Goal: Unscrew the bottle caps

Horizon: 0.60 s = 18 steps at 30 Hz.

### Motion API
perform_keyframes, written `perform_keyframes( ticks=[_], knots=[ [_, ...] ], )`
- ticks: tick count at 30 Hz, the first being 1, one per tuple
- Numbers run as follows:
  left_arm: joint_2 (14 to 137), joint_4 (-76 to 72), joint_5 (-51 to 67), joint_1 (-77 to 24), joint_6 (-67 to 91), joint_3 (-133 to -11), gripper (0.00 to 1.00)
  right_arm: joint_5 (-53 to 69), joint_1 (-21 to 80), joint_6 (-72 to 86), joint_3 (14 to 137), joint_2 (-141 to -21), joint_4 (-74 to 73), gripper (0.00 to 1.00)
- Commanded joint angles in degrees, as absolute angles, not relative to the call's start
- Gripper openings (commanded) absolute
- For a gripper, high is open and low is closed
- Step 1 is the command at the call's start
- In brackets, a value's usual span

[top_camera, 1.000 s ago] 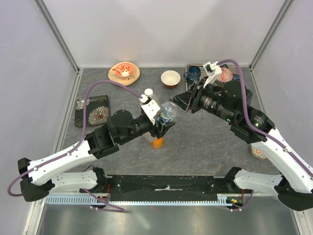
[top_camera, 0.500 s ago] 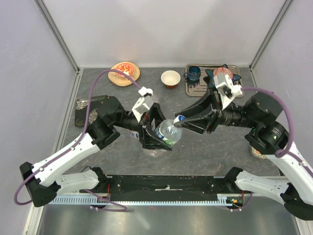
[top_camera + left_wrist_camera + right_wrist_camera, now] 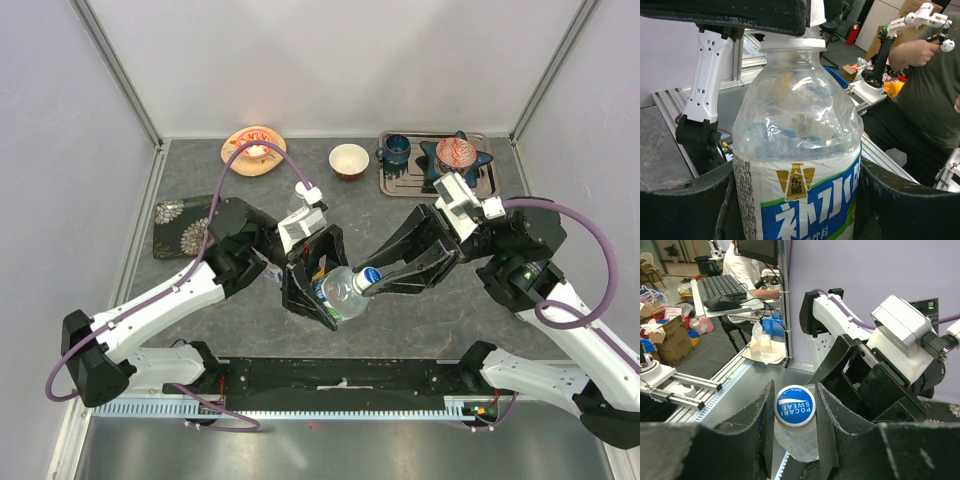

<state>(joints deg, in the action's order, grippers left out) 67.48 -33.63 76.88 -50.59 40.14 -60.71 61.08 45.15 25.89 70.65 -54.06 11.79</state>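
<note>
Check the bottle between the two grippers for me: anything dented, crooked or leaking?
The clear bottle looks crumpled: the left wrist view shows its upper wall creased and dimpled where the left gripper squeezes it. It lies tilted in the air, not upright. The blue cap sits on squarely between the right gripper fingers. No spill visible.

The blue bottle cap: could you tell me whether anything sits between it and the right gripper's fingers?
Nothing visible does. The right gripper has its fingers directly on either side of the blue cap, while the left gripper holds the clear bottle by its body.
</note>
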Motion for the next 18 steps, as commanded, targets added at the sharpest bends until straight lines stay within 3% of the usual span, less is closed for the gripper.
perform_keyframes(
  ticks=[1,18],
  knots=[
    [68.64,-38.59,73.12,-50.01,43.42,-61.87,0.29,68.82,45.79,30.06,68.82,-54.05,13.10,0.00],
    [67.76,-31.12,72.07,-48.08,36.74,-61.79,0.29,59.52,45.62,30.24,79.36,-52.12,7.30,0.00]
  ],
)
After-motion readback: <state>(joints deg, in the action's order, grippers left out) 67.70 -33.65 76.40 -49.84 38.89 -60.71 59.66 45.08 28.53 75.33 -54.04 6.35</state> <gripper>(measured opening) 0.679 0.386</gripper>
